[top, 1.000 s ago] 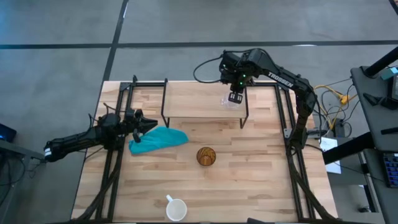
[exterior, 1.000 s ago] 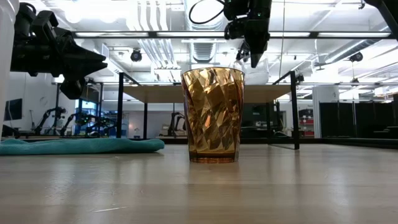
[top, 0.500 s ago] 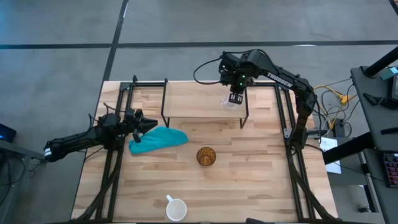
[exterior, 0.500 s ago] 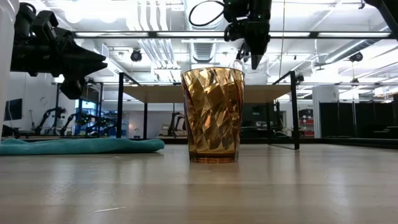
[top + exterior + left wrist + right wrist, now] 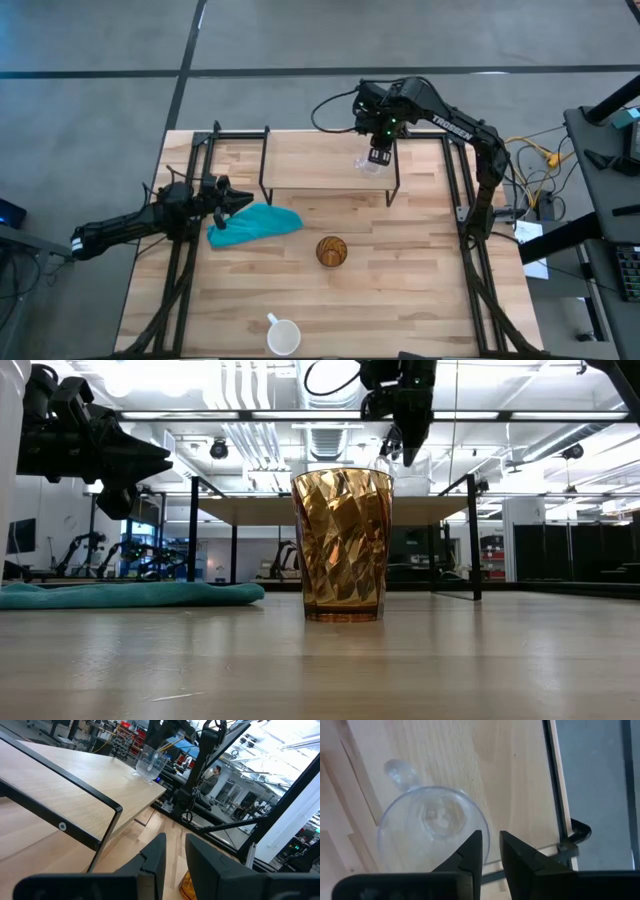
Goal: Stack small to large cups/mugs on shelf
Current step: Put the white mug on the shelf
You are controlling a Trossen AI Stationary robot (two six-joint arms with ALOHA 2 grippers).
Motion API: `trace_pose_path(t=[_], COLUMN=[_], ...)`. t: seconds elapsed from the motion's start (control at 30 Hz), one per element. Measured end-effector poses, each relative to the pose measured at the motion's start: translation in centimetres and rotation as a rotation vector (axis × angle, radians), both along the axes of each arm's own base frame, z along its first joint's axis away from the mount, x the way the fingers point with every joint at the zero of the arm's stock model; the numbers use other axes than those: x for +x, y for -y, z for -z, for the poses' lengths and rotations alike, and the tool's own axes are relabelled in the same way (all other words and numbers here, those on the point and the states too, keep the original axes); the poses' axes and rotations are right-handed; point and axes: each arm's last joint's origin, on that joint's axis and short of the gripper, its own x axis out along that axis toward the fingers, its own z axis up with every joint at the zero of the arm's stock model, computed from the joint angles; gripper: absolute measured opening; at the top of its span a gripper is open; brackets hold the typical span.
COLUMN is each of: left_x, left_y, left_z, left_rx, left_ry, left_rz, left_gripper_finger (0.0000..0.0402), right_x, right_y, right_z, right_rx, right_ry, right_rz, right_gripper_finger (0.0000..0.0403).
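Note:
The small clear glass cup is upright at the right end of the shelf, a wooden board on black legs. It also shows in the left wrist view. My right gripper is above it, pointing down, part open at its rim. The amber textured cup stands upright on the table in front of the shelf. The white mug stands near the table's near edge. My left gripper is part open and empty, above the table's left side beside the teal cloth. My right gripper is part open around the glass cup's rim, one finger inside the cup and one outside. The fingers come from above, pointing down. The cup is upright on the shelf board.
The shelf's black leg frame stands close to the glass cup. Black frame rails run along the table's left and right sides. Bare board lies to the cup's left on the shelf.
My right gripper has gone up a little over the shelf's right end, now part open.

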Motion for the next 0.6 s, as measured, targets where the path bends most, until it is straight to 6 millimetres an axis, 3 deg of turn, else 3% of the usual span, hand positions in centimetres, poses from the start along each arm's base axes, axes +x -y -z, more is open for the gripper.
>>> trace_pose_path(t=[0.37, 0.6], left_x=[0.0, 0.0], left_y=[0.0, 0.0], left_z=[0.0, 0.0], left_rx=[0.0, 0.0], left_ry=[0.0, 0.0], left_rz=[-0.001, -0.001], left_gripper_finger=[0.0059, 0.0059], right_x=[-0.8, -1.2], right_y=[-1.0, -3.7], right_z=[-5.3, -8.1], right_rx=[-0.054, 0.088], right_ry=[0.203, 0.384], right_rz=[0.092, -0.012], right_gripper_finger=[0.0054, 0.0054])
